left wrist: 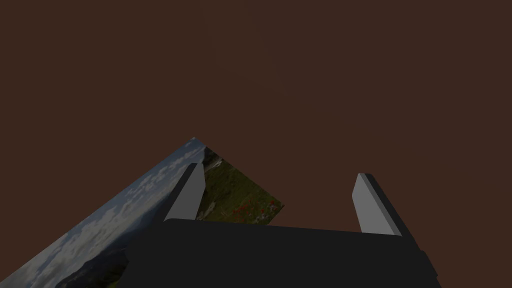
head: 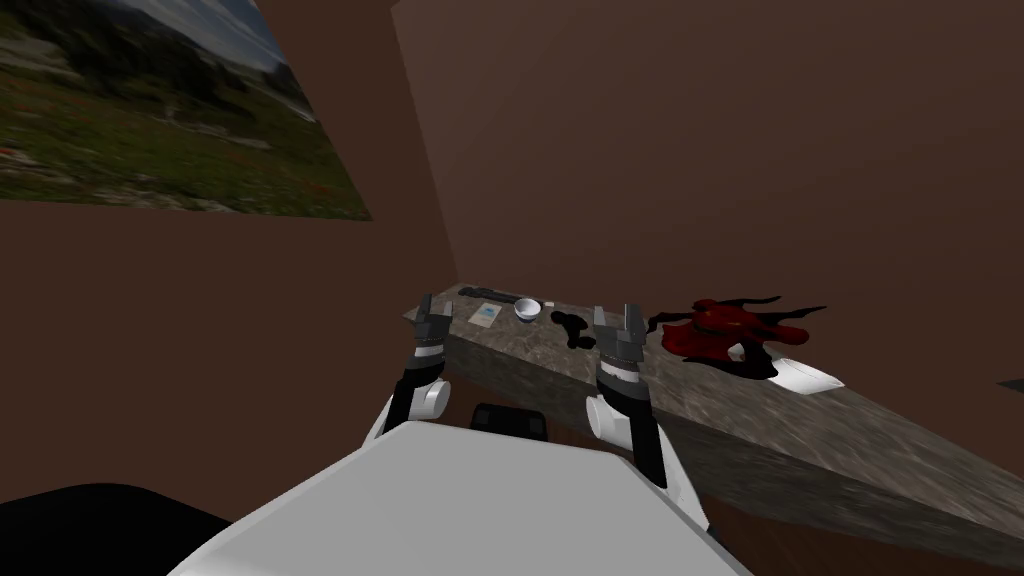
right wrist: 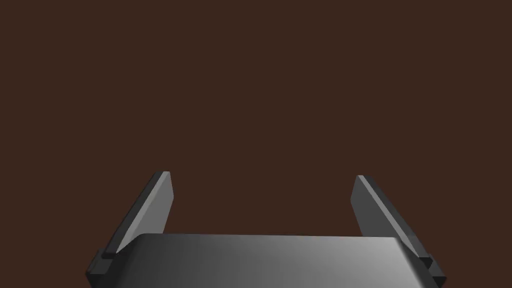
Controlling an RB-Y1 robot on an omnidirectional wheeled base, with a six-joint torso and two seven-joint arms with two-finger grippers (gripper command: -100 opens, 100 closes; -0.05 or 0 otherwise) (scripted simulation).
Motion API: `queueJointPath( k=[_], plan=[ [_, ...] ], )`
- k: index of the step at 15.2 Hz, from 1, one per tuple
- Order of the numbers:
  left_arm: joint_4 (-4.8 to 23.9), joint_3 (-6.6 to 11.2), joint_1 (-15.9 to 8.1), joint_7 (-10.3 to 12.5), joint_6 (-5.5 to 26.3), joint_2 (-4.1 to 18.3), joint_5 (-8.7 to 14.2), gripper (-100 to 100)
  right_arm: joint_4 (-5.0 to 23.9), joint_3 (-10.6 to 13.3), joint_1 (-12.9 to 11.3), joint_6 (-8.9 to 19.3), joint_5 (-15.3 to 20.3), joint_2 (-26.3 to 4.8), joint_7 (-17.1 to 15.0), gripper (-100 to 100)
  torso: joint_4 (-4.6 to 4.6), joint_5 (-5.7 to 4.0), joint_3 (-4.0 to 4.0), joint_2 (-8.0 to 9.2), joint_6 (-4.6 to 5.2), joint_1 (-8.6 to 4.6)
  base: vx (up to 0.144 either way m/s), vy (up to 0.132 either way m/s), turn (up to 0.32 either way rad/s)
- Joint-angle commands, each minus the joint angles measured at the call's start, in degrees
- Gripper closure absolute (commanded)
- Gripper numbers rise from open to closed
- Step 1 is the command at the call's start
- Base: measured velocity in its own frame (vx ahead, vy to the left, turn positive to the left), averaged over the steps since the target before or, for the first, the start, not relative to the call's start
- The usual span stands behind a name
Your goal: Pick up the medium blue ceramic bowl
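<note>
A small bowl (head: 527,309), white inside with a bluish rim, sits on the grey stone-patterned counter (head: 700,400) near its far left end. My left gripper (head: 433,311) is raised at the counter's left corner, left of the bowl, open and empty; the left wrist view shows its gripper (left wrist: 280,192) with fingers wide apart. My right gripper (head: 618,320) stands upright above the counter's front edge, right of the bowl, open with nothing between its fingers; the right wrist view shows the same gripper (right wrist: 262,192).
On the counter lie a dark flat bar (head: 488,294), a pale card (head: 487,313), a black lumpy object (head: 575,328), a red and black heap (head: 725,332) and a white flat thing (head: 805,377). Brown walls close in behind and left.
</note>
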Motion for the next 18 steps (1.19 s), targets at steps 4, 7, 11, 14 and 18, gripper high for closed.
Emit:
queueJointPath(
  k=[4, 7, 11, 14, 18],
  plan=[
    [0.0, -0.01, 0.0, 0.0, 0.0, 0.0, 0.0, 0, 1.8, -0.4, -0.4, 0.0, 1.2, -4.6, 0.2, -100, 0.04, 0.03, 0.12, 0.22, -0.02, 0.16, -0.053, 0.040, 0.054],
    [0.0, -0.01, 0.0, 0.0, 0.0, 0.0, 0.0, 0, 3.7, -0.7, -0.7, 0.0, 2.6, -8.6, 0.4, -100, 0.03, 0.05, 0.09, 0.16, -0.02, 0.23, -0.029, 0.063, 0.077],
    [0.0, -0.01, 0.0, 0.0, 0.0, 0.0, 0.0, 0, 6.1, -1.2, -1.1, -0.1, 4.3, -13.4, 0.6, -100, 0.01, 0.05, 0.03, 0.05, -0.03, 0.23, -0.010, 0.058, 0.083],
    [0.0, -0.01, 0.0, 0.0, 0.0, 0.0, 0.0, 0, 9.0, -1.7, -1.6, -0.1, 6.4, -17.5, 0.9, -100, 0.00, 0.05, 0.00, 0.01, -0.01, 0.21, 0.002, 0.060, 0.098],
    [0.0, -0.01, 0.0, 0.0, 0.0, 0.0, 0.0, 0, 10.6, -1.9, -1.8, -0.2, 7.6, -21.7, 1.0, -100, 0.00, 0.05, -0.01, -0.01, -0.03, 0.21, 0.002, 0.058, 0.082]
  ],
)
